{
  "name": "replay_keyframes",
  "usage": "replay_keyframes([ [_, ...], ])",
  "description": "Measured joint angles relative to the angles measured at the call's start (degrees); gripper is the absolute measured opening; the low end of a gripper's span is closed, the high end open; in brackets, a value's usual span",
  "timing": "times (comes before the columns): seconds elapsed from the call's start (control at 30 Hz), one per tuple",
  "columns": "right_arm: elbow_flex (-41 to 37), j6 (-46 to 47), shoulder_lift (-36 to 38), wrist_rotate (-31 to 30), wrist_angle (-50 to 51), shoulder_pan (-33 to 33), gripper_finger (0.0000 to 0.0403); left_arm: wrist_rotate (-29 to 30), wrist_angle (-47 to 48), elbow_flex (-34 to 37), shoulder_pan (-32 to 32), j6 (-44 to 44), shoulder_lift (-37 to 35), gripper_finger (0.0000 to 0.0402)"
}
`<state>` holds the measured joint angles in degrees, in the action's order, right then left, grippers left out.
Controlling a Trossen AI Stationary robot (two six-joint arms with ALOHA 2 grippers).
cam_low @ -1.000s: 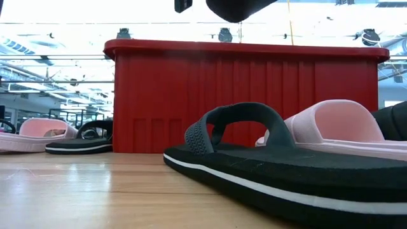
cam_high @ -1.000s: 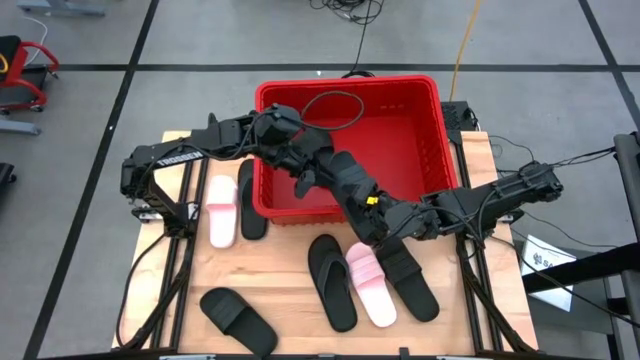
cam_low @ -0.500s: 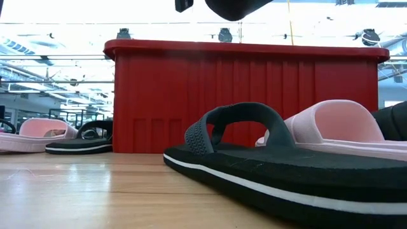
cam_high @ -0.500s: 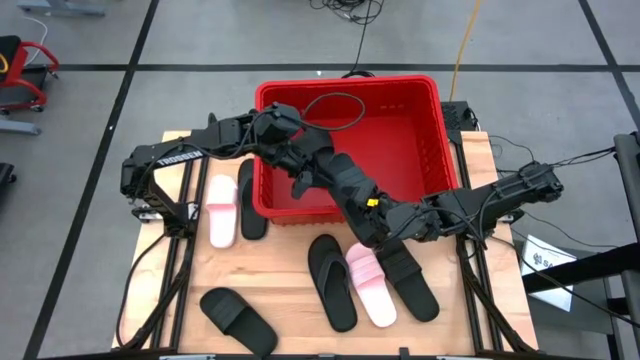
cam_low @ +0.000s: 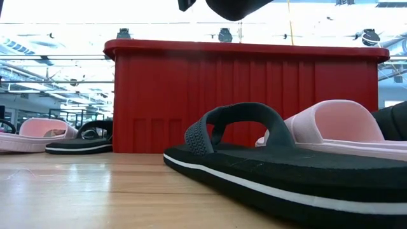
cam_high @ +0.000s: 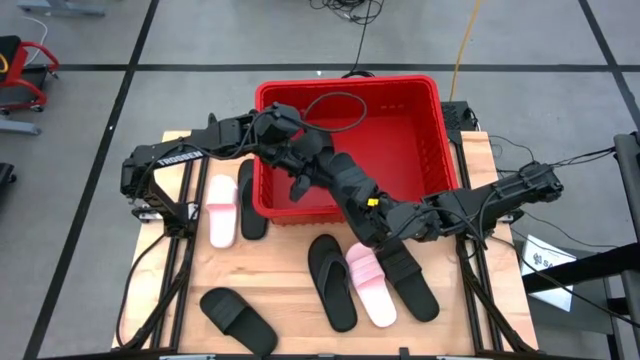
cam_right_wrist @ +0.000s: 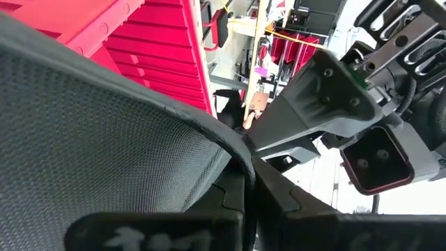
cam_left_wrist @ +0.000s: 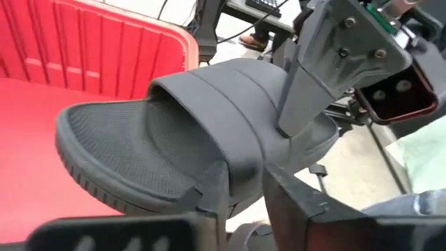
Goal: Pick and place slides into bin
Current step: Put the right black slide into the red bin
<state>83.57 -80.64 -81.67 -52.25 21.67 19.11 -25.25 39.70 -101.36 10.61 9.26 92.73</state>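
Over a pale wooden bench [cam_high: 290, 300] on a grey tiled workshop floor [cam_high: 100, 40], both claws clamp one matte black rubber slide [cam_high: 345, 180] above the bright red lattice-walled plastic bin [cam_high: 440, 150] at the bench's far edge. The left claw [cam_left_wrist: 244, 202] pinches its strap; the right claw [cam_right_wrist: 240, 188] grips its edge. Black and pale pink slides [cam_high: 366, 282] lie on the bench's near half, and two more [cam_high: 222, 208] beside the bin.
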Motion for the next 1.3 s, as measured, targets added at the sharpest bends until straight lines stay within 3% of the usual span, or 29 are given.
replay_keyframes([
  [0.17, 0.00, -0.01, 0.00, 0.00, 0.00, -0.02, 0.0000, 0.27, 0.00, 0.00, 0.07, -0.27, 0.00, 0.0008],
  [0.4, 0.00, 0.02, 0.00, 0.00, 0.00, -0.02, 0.0000, 0.25, 0.00, 0.00, 0.07, -0.33, 0.00, 0.0004],
  [0.83, 0.00, -0.24, 0.00, 0.24, 0.02, -0.07, 0.0000, 0.31, 0.74, 0.00, -0.26, 1.41, 0.02, 0.0086],
  [0.97, 0.00, -5.02, 0.00, 0.00, 0.04, -0.09, 0.0000, -0.38, 0.61, 0.00, -0.24, 1.69, 0.02, 0.0118],
  [1.3, 0.00, -12.05, 0.00, -0.11, -0.77, -0.09, 0.0000, -0.90, 0.57, 0.00, -0.20, -0.57, -0.55, 0.0129],
])
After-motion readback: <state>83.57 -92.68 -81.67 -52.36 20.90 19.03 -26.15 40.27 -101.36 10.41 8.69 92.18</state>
